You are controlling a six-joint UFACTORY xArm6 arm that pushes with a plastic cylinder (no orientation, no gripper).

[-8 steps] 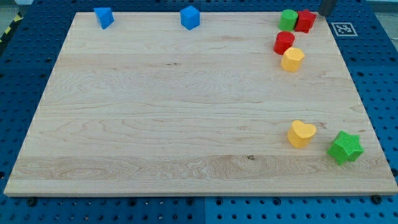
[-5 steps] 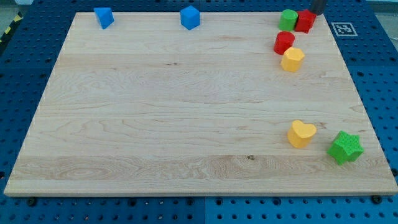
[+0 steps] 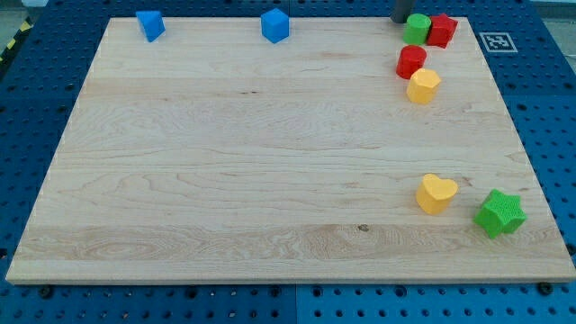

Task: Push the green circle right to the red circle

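We find no readable words, numbers or brand names anywhere in the view. The only sign is a black-and-white square fiducial marker, printed on a white patch on the blue pegboard, just off the wooden board at its corner toward the view's top right.

A robotics lab bench, my wooden board lying on a blue perforated mounting plate, a printed fiducial marker beside it, yellow-black hazard tape at the view's left edge
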